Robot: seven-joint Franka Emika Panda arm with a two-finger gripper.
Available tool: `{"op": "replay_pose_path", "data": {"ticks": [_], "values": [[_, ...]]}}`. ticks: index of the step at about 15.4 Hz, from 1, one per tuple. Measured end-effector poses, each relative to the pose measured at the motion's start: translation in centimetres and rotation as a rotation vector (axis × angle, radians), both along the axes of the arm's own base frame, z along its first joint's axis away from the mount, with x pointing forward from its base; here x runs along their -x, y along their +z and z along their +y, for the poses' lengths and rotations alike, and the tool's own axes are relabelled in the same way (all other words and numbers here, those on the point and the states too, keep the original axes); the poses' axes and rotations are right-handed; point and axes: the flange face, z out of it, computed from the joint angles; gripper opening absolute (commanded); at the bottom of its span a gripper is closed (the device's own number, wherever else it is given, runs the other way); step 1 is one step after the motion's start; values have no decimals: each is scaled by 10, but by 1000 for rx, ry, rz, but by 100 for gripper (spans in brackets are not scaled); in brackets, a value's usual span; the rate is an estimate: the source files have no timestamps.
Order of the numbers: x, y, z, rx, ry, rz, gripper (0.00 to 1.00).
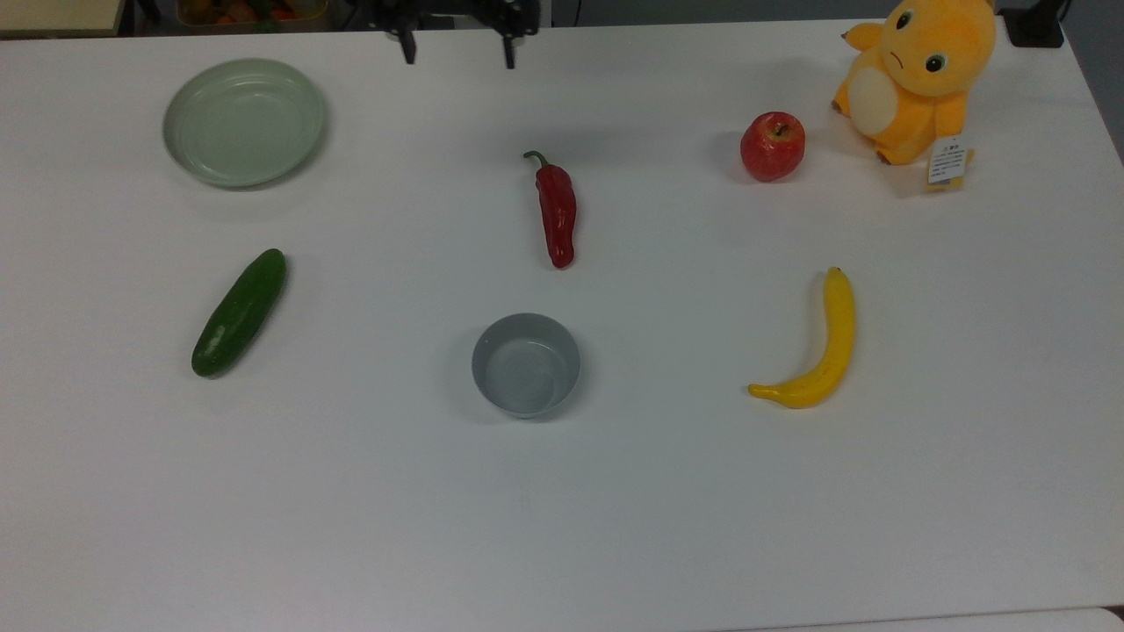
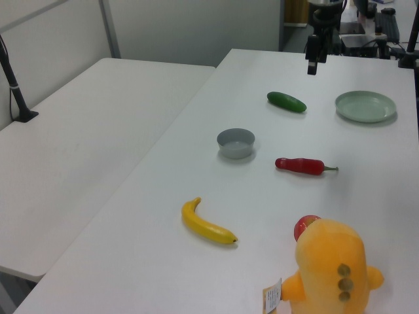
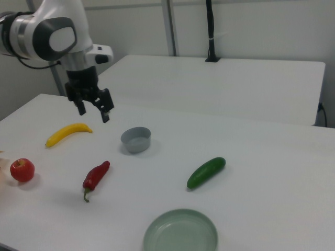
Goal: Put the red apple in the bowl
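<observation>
The red apple (image 1: pixel 773 146) stands on the white table at the top view's upper right, beside a yellow plush toy; in the left view only a sliver of the apple (image 2: pixel 304 226) peeks out behind the toy, and in the right view the apple (image 3: pixel 22 170) sits at the far left. The grey bowl (image 1: pixel 526 364) is empty, near the table's middle (image 2: pixel 236 142) (image 3: pixel 136 139). My gripper (image 1: pixel 458 58) (image 2: pixel 312 67) (image 3: pixel 93 112) hangs open, high over the table's far edge, holding nothing, far from apple and bowl.
A red chili pepper (image 1: pixel 556 211) lies between gripper and bowl. A banana (image 1: pixel 821 347), a cucumber (image 1: pixel 240 312), a pale green plate (image 1: pixel 243 121) and the yellow plush toy (image 1: pixel 918 79) are spread over the table (image 1: pixel 562 491). A second white table (image 2: pixel 85 144) adjoins it.
</observation>
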Motion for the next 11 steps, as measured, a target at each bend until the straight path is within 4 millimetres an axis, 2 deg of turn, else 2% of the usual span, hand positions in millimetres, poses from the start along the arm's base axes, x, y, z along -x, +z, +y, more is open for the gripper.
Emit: {"op": "replay_pose_path", "data": {"ticks": [5,8,11], "values": [[-4,-10,77,-9,132,-62,100],[-5,-27,123,-18,207,-73,100],[6,-43,175,-27,289,-56,100]]}}
